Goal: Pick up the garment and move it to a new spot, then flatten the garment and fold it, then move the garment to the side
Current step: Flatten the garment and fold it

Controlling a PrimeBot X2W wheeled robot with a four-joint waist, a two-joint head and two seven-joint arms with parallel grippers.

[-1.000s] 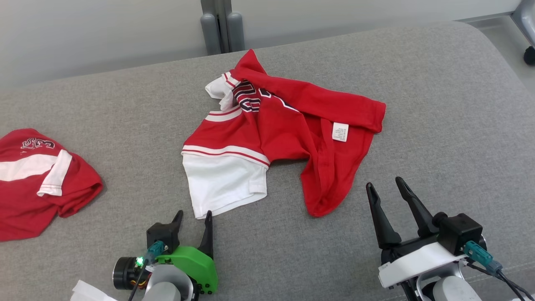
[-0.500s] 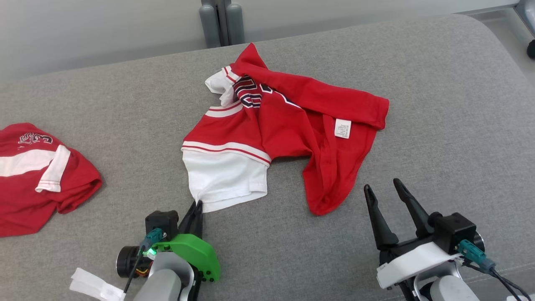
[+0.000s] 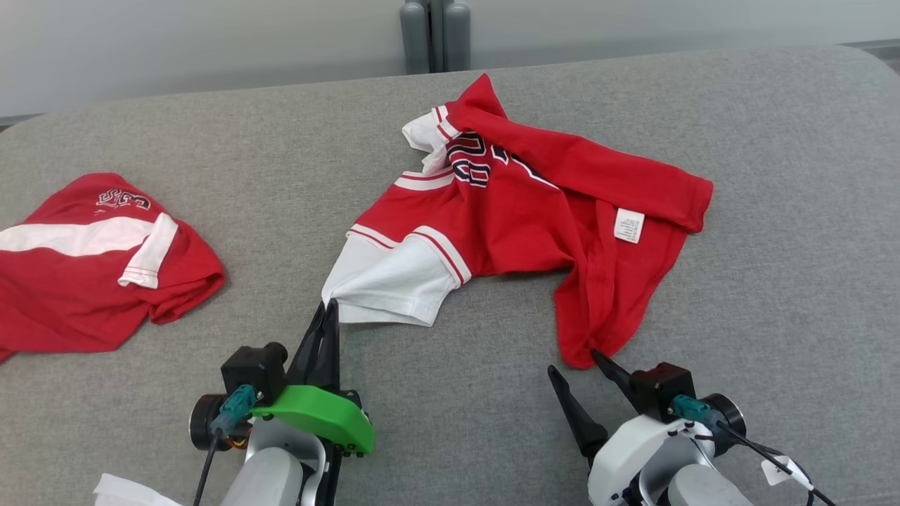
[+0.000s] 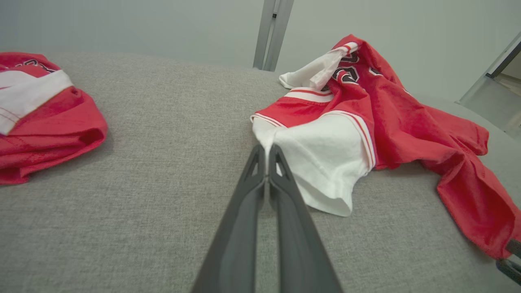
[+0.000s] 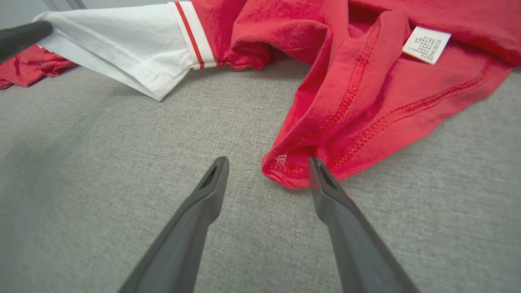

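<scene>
On the grey desk (image 3: 773,281) our garment (image 3: 520,211) lies crumpled, just ahead of both end effectors. It is soft and light, so we take corners. The left end effector (image 3: 325,309) is closed, pinching the white sleeve corner (image 4: 264,136). The right end effector (image 3: 573,360) stands wide. Its wrist view shows the red hem tip (image 5: 285,171) between the fingers, which the head view leaves unclear.

Garment (image 3: 534,204) right of second shirt (image 3: 70,295)

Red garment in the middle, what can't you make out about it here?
Chest lettering on the garment: head view, partly covered by its folded-over red fabric.
Care label print: too small in head view, blurred in right wrist view.
Other red shirt: cut off by head view's left edge.
</scene>
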